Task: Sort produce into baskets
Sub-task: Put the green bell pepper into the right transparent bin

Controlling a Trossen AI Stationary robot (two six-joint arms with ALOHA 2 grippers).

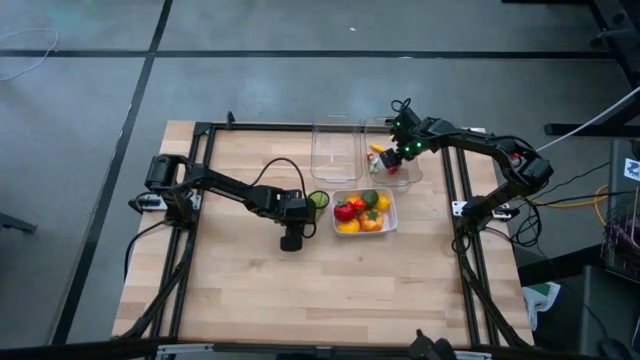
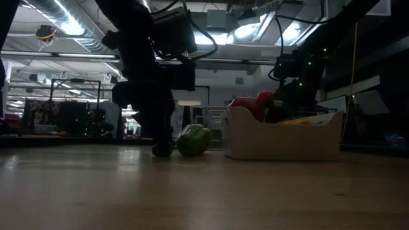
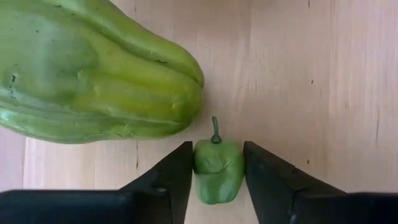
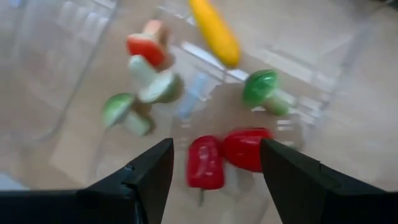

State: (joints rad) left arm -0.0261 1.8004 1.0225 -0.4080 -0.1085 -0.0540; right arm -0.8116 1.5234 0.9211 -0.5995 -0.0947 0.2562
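My left gripper stands low over the table, just left of the whitish tub, and is shut on a small green pepper. A long green ribbed vegetable lies on the wood beside it and also shows in the low view. The whitish tub holds red, yellow, orange and green pieces. My right gripper is open and empty above the right clear tub. In that tub lie red peppers, toy mushrooms and a yellow piece. My left gripper pinches the small green pepper by its two sides between the two fingers. The fingers come from above, pointing down. The pepper's stem points away from the gripper, toward the ribbed vegetable. I cannot tell whether it is lifted off the wood.
A second clear tub stands empty left of the right one, at the table's far side. Bare wood lies across the table's near half. Black frame rails run along the table's edges.
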